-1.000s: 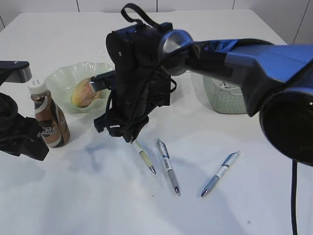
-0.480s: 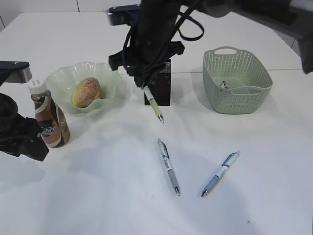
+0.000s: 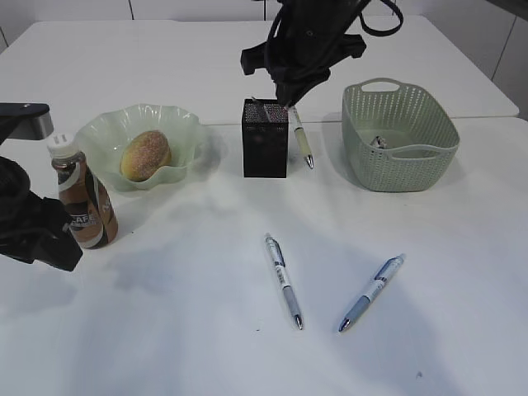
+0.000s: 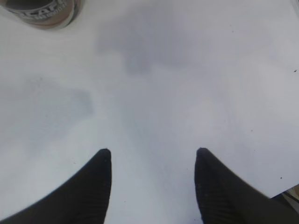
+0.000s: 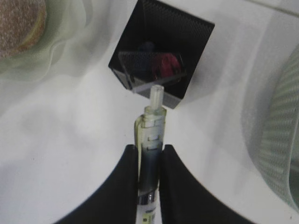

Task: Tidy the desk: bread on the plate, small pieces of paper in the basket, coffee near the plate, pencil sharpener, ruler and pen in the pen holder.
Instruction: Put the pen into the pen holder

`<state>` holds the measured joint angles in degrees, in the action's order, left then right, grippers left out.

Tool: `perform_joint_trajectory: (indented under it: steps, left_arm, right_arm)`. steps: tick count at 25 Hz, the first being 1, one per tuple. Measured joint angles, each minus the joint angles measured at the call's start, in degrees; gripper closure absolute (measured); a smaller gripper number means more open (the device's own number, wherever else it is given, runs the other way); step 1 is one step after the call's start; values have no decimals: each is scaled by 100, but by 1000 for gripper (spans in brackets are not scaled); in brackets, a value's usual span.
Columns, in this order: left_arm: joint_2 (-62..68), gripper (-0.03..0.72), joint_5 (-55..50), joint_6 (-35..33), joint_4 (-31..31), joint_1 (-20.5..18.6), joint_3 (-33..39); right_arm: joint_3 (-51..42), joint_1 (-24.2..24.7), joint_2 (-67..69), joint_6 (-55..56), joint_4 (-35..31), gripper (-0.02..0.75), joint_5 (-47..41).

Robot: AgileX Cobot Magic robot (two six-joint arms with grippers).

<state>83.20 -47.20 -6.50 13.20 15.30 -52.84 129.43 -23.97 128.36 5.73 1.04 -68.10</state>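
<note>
We count three pens. One pen (image 3: pixel 301 137) hangs tip-down in the air, pinched by the right claw (image 5: pixel 149 161), just beside the right edge of the black mesh pen holder (image 3: pixel 266 140). From the right wrist view this pen (image 5: pixel 150 154) has a clear yellowish barrel with a dark grip section, and its pale end points toward the holder's open top (image 5: pixel 161 56); a red object and a dark one show inside the holder. Two more pens lie flat on the white tabletop (image 3: pixel 165 330), well apart from the holder: a grey one (image 3: pixel 283 280) near the middle and a blue-and-silver one (image 3: pixel 371 292) to its right.

One round bread roll (image 3: pixel 145 155) sits in one wavy pale-green plate (image 3: pixel 186 124). One brown coffee bottle (image 3: pixel 80 195) with a white cap stands upright near the plate, on its left. One pale-green woven basket (image 3: pixel 429 161) stands to the right of the holder, with a small piece of paper (image 3: pixel 378 143) inside.

The left claw (image 4: pixel 153 154) is spread wide and holds nothing, hovering over bare tabletop with the bottle's base (image 4: pixel 44 10) at the upper edge of its view.
</note>
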Motion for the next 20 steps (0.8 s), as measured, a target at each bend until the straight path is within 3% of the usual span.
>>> perform_joint_trajectory:
  steps: [20]
  left_arm:
    - [0,288,36,0,0,0,0]
  right_arm:
    - [0,0,283,-303,367,657,3139]
